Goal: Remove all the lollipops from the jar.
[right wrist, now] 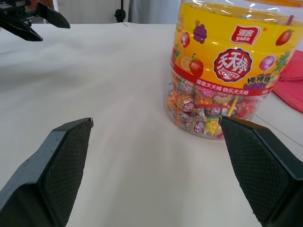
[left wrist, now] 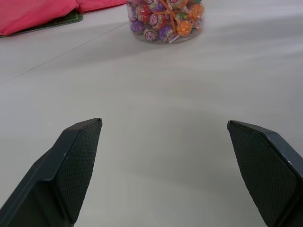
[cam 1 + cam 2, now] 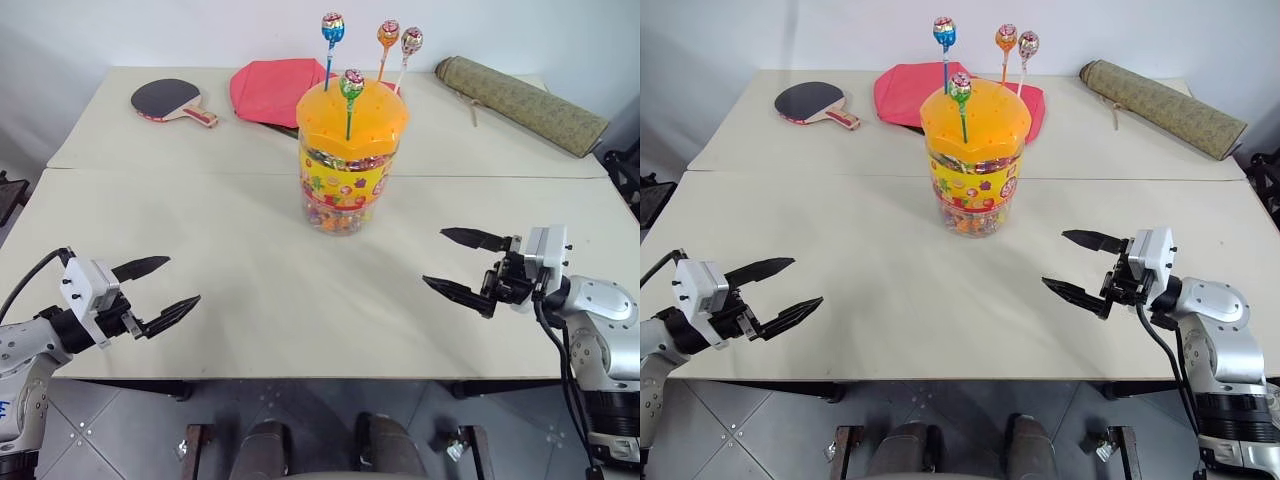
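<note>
Black fingers of left gripper spread wide, nothing held, hovering over near-left table edge. Jar upright at table centre, well apart from both grippers; four lollipops stand in its orange lid. Right gripper likewise wide, empty, over near-right side, pointing toward jar.

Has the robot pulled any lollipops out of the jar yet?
Not yet. All four wrapped lollipops on thin sticks stand in the domed orange lid of the clear plastic jar. The left gripper and the right gripper are open, holding nothing, apart from the jar. All four are left.
</note>
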Controlling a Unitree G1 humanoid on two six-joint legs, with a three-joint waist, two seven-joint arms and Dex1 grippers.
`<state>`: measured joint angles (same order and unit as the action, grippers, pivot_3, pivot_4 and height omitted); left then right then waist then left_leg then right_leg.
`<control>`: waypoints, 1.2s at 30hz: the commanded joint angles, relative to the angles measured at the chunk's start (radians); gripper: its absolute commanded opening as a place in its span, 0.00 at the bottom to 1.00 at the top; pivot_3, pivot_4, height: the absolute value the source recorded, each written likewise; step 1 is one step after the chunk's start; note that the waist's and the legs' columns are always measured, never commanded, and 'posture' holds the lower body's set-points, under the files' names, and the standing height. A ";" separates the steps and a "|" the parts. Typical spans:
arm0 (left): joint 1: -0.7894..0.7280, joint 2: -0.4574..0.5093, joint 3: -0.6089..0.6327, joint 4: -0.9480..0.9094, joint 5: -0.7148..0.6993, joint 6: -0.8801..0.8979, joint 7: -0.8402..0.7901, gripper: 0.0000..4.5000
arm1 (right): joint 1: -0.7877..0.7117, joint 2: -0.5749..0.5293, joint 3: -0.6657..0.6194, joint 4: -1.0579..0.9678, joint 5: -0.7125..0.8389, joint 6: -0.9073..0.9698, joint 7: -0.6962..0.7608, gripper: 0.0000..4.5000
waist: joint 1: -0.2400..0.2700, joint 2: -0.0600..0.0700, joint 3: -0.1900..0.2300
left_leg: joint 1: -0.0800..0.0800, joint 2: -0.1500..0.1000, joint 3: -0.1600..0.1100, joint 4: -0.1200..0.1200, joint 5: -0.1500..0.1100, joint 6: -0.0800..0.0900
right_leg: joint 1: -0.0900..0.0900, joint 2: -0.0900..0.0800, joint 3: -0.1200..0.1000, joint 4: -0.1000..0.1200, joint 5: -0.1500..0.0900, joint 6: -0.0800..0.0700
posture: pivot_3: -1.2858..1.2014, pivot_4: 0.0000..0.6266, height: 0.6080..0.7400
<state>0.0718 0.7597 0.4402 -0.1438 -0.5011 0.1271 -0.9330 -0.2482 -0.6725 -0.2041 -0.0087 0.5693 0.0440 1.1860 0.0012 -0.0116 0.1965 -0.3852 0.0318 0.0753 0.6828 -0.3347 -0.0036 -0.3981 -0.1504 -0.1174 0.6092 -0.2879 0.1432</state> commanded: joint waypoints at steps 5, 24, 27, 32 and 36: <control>-0.129 -0.017 0.044 -0.033 -0.194 0.179 0.059 1.00 | 0.023 0.021 -0.111 -0.092 0.102 0.053 -0.117 0.99 | 0.009 0.000 0.000 | 0.000 0.000 0.000 0.001 0.000 0.000 | 0.000 0.000 0.000 0.001 0.000 0.000 | 0.52 0.24 1.00; -1.012 -0.180 -0.256 0.365 -0.209 0.408 0.194 1.00 | 0.034 0.113 -0.245 -0.391 0.277 0.147 -0.427 0.99 | 0.030 -0.001 0.000 | -0.001 -0.001 -0.001 0.004 0.000 0.000 | 0.001 0.001 0.000 0.002 0.000 0.000 | 0.52 0.24 1.00; -1.169 -0.251 -0.308 0.533 -0.119 0.357 0.189 1.00 | 0.034 0.124 -0.234 -0.411 0.271 0.146 -0.447 0.99 | 0.029 -0.001 0.000 | -0.002 -0.002 -0.001 0.005 0.000 0.001 | 0.001 0.001 0.000 0.001 0.001 0.001 | 0.52 0.24 1.00; -1.350 -0.335 -0.357 0.795 0.012 0.230 0.156 1.00 | 0.035 0.132 -0.217 -0.451 0.277 0.154 -0.483 0.99 | 0.021 -0.001 0.000 | -0.001 -0.002 0.000 0.002 0.000 0.000 | 0.000 0.001 0.000 0.001 0.001 0.001 | 0.52 0.24 1.00; -1.458 -0.373 -0.354 0.985 0.083 0.140 0.149 1.00 | 0.051 0.133 -0.211 -0.486 0.281 0.156 -0.507 0.99 | 0.021 -0.001 0.000 | -0.001 -0.002 0.001 0.002 0.000 0.001 | 0.000 0.001 0.000 0.000 0.001 0.001 | 0.52 0.24 1.00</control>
<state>-1.3478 0.3818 0.0661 0.8159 -0.4377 0.3123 -0.7755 -0.2056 -0.5401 -0.3982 -0.4505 0.8341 0.2033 0.6935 0.0224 -0.0123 0.1963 -0.3867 0.0302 0.0764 0.6842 -0.3343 -0.0030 -0.3983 -0.1495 -0.1177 0.6086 -0.2873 0.1441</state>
